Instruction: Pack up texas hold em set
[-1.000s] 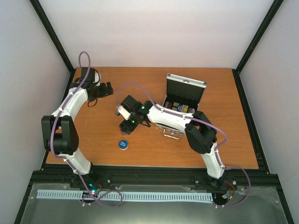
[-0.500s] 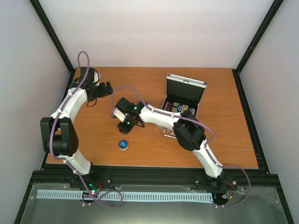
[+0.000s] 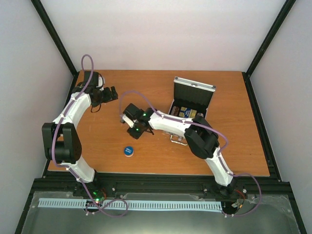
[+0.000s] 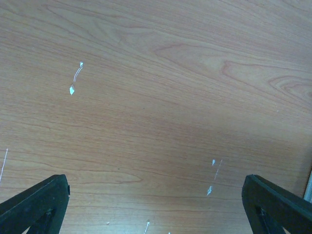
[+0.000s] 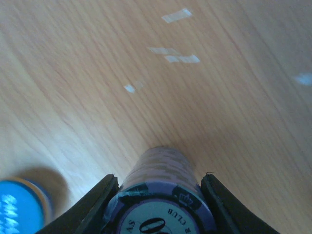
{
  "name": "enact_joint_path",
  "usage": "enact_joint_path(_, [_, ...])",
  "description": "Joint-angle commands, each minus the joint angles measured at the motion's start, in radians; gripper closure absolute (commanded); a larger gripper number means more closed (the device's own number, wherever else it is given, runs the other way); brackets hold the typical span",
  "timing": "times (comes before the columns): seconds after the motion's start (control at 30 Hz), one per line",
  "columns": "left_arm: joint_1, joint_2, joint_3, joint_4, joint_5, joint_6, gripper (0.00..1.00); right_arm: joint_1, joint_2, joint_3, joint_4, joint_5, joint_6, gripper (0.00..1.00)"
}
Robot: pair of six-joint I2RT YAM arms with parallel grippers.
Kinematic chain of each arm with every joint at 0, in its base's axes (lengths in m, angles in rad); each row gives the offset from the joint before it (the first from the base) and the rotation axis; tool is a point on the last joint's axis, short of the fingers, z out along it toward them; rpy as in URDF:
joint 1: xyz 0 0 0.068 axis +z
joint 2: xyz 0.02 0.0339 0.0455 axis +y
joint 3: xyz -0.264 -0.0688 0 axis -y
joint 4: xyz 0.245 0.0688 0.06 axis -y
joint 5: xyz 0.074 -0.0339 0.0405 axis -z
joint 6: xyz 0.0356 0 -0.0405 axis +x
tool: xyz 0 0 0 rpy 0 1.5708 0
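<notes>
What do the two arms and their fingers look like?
Both the left arm and the right arm have white links joined by bulky black joints. A thin purple cable loops along each. Small green lights glow near the right wrist. The fingers are plain black, tapering wedges.

One silver case [image 3: 194, 92], one blue disc [image 3: 128, 151], one purple chip stack [image 5: 161, 192].
</notes>
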Motion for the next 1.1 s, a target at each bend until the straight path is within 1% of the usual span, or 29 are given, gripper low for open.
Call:
enact_joint_path(0.0, [0.008,-0.036,-0.001,0.006,0.005,0.005,0.0,0.007,-0.19,-0.142,0.062,0.284,0.034,0.97])
enact_joint_path(0.03, [0.008,-0.036,-0.002,0.006,0.006,0.005,0.0,0.007,-0.231,-0.195,0.086,0.366,0.041,0.97])
enact_joint_path(0.13, [0.009,-0.035,-0.004,0.007,0.01,0.008,0.0,0.005,-0.355,-0.344,0.14,0.528,0.049,0.97])
enact_joint_path(0.23, [0.009,-0.033,-0.007,0.007,0.014,0.012,0.0,0.003,-0.453,-0.452,0.135,0.665,0.065,0.97])
enact_joint_path(0.4, [0.008,-0.027,-0.015,0.015,0.022,0.013,0.0,-0.011,-0.59,-0.604,0.067,0.84,0.141,0.97])
enact_joint_path(0.57, [0.008,-0.021,-0.018,0.025,0.039,0.008,0.0,-0.053,-0.644,-0.712,0.013,0.961,0.21,0.97])
enact_joint_path(0.83, [0.008,-0.013,-0.031,0.034,0.052,-0.004,0.0,-0.108,-0.692,-0.804,-0.014,1.018,0.247,0.97])
enact_joint_path(1.07, [0.008,-0.022,-0.051,0.04,0.047,-0.005,0.0,-0.148,-0.713,-0.875,0.025,0.976,0.246,0.97])
